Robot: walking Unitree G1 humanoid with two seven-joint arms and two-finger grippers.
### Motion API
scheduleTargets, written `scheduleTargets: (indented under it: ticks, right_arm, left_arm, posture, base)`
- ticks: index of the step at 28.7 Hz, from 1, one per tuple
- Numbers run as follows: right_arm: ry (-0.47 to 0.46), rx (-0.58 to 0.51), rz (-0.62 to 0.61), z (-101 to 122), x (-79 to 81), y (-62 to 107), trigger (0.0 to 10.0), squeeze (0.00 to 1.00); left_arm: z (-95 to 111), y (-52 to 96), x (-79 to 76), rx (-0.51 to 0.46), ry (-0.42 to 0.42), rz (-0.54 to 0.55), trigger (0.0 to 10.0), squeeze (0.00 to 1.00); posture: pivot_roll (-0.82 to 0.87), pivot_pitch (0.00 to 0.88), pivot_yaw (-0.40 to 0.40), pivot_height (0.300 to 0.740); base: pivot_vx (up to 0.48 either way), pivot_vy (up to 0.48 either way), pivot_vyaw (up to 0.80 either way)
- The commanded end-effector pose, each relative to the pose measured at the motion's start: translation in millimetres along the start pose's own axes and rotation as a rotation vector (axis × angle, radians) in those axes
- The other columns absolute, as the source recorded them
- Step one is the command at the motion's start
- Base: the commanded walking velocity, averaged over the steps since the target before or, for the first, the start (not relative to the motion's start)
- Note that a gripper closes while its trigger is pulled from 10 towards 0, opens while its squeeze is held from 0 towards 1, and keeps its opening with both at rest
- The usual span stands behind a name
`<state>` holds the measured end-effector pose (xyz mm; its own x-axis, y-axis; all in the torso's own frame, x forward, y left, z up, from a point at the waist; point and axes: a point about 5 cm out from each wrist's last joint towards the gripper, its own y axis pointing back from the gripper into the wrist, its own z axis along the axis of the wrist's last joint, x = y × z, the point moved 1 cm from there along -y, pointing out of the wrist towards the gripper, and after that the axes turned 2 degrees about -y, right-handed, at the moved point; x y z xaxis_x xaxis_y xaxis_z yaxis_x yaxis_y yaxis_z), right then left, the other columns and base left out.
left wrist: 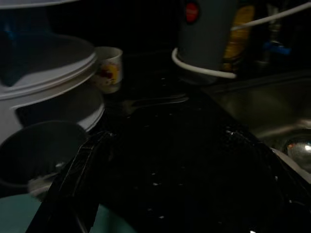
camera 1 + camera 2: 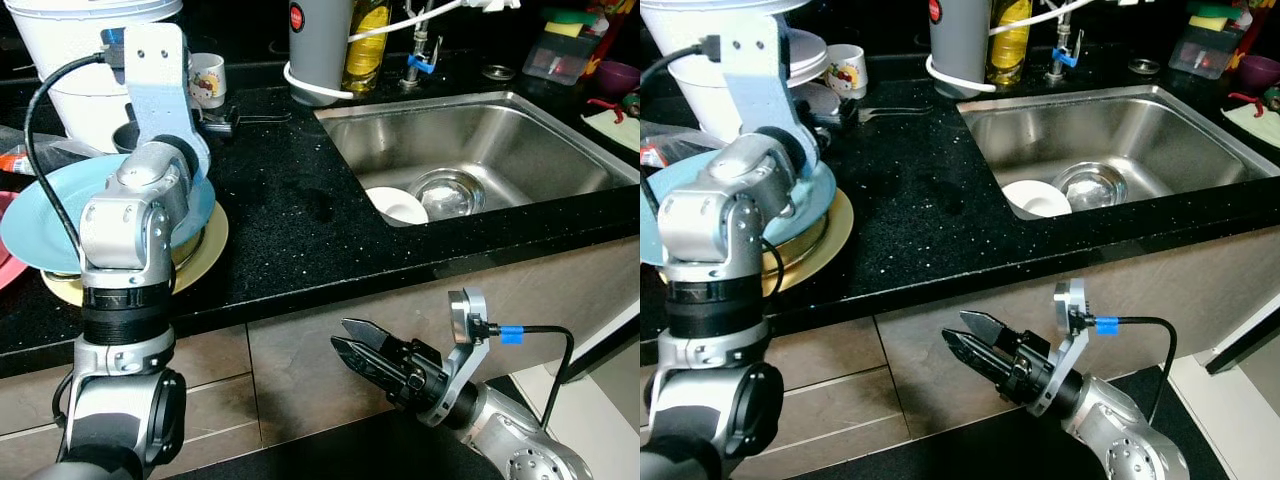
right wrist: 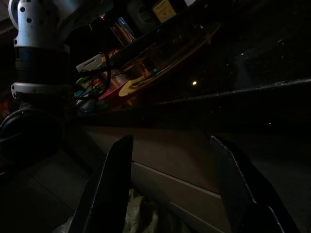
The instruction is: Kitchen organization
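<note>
My left arm (image 2: 150, 190) is raised over the left end of the black counter (image 2: 290, 210). Its wrist covers part of a light blue plate (image 2: 50, 220), which rests tilted on a metal bowl on a yellow plate (image 2: 205, 255). In the dark left wrist view, my left gripper (image 1: 90, 150) sits just above the blue plate's edge beside a dark bowl (image 1: 34, 145). My right gripper (image 2: 342, 335) hangs below the counter's front edge before the cabinet fronts, open with nothing between its fingers (image 3: 114, 179). In the steel sink (image 2: 530, 105) lie a white bowl (image 2: 398, 205) and a steel bowl (image 2: 447, 193).
Stacked white tubs (image 2: 80, 50) stand at the back left with a printed mug (image 2: 207, 78) and a utensil (image 2: 245, 118) beside them. A grey cylinder with a white cord (image 2: 318, 45), an oil bottle (image 2: 367, 40) and the tap (image 2: 420, 55) line the back.
</note>
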<state>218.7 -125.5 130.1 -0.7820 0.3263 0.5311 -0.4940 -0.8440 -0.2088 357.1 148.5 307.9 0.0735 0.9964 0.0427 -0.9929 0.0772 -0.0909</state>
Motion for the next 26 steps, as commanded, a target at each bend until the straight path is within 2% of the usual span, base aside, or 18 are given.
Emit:
scheduleTargets:
  ticks: [1, 4, 13, 17, 21, 26]
  right_arm:
    - [0.007, -0.004, 0.007, 1, 0.4, -0.2, 10.0, 0.0]
    - [0.008, -0.007, 0.005, 1, 0.5, -0.5, 10.0, 0.0]
    - [0.007, -0.018, 0.0, 1, 0.8, 0.1, 10.0, 0.0]
    - [0.006, -0.018, -0.002, 2, 0.7, 1.0, 10.0, 0.0]
    - [-0.011, -0.024, -0.018, 2, -0.8, 0.7, 10.0, 0.0]
    - [-0.015, -0.012, -0.016, 0, -0.9, 0.3, 10.0, 0.0]
  left_arm:
    - [-2, 0.3, -2.4, -0.002, -0.009, -0.024, 10.0, 0.0]
    - [-2, -1.3, 0.9, -0.001, 0.01, 0.004, 10.0, 0.0]
    - [-7, -4.2, 5.9, 0.016, -0.009, 0.029, 10.0, 0.0]
    - [-6, -4.6, 12.1, 0.022, -0.037, 0.109, 10.0, 0.0]
    - [-7, -3.7, 9.0, 0.026, -0.008, 0.113, 10.0, 0.0]
    - [-9, -0.8, -1.9, 0.032, -0.017, 0.07, 10.0, 0.0]
  posture:
    - [0.08, 0.025, -0.041, 0.74]
    - [0.08, 0.026, -0.035, 0.74]
    - [0.08, 0.027, -0.028, 0.74]
    - [0.08, 0.033, -0.031, 0.74]
    - [0.08, 0.029, -0.036, 0.74]
    - [0.09, 0.021, -0.039, 0.74]
  base:
    - [0.322, -0.352, 0.64]
    - [0.319, -0.294, 0.64]
    - [0.0, 0.0, 0.65]
    - [0.0, 0.0, 0.64]
    - [0.0, 0.0, 0.16]
    - [0.0, 0.0, 0.0]
